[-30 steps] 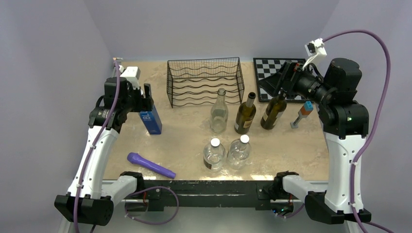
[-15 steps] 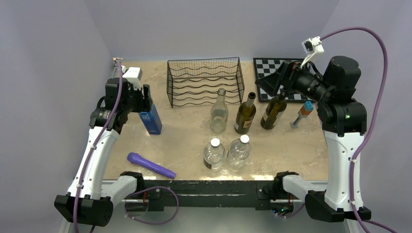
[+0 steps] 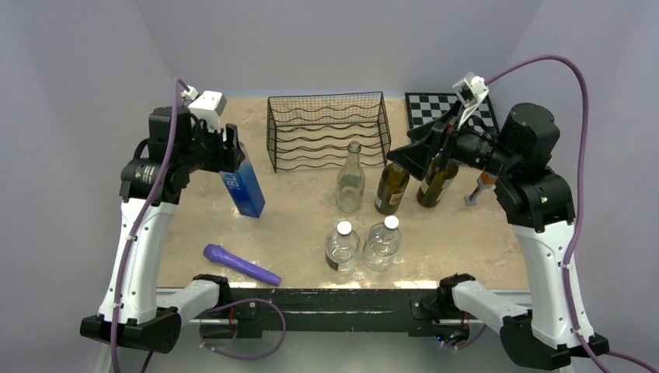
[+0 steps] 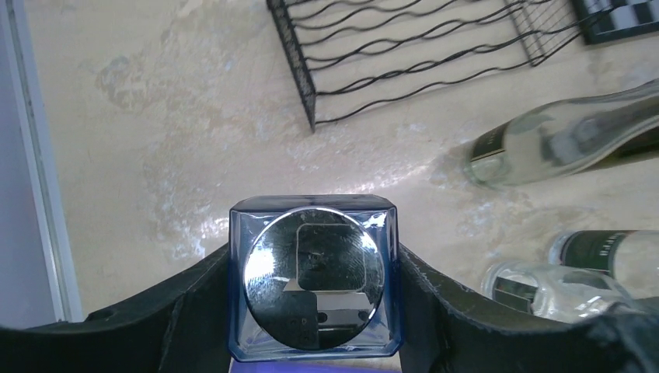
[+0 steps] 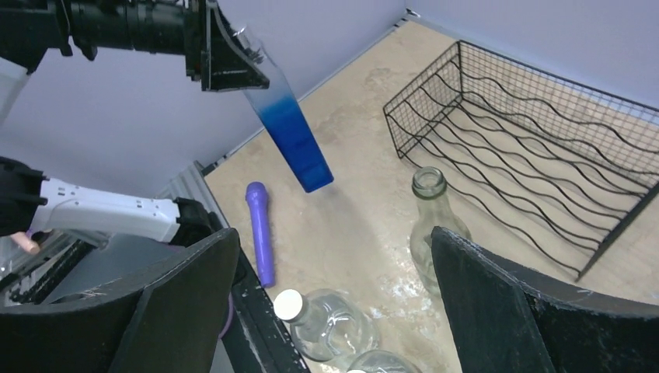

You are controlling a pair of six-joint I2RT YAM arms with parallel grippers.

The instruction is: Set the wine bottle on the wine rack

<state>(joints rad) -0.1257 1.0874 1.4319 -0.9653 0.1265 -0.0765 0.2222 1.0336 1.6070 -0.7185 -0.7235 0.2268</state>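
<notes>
Our left hand (image 4: pixel 315 299) pinches a square blue bottle (image 3: pixel 247 190) (shiny silver cap (image 4: pixel 313 278)), tilted above the counter (image 3: pixel 295 221). Our right hand (image 5: pixel 334 299) is spread. The rack (image 3: pixel 328 130) is black wavy wire.

"How many bottles stand by the rack (image 3: pixel 273 141)?"

"Five. In front of it are two dark wine bottles (image 3: pixel 391 189) (image 3: pixel 435 185), one tall clear bottle (image 3: pixel 350 186) and two squat capped bottles (image 3: pixel 342 249) (image 3: pixel 382 244). One blue bottle (image 3: pixel 245 188) is held left of it."

"Anything else?"

"One chessboard (image 3: pixel 432 106) right of the rack, one purple stick (image 3: pixel 241 264), one small orange-tipped tool (image 3: pixel 479 188)."
</notes>
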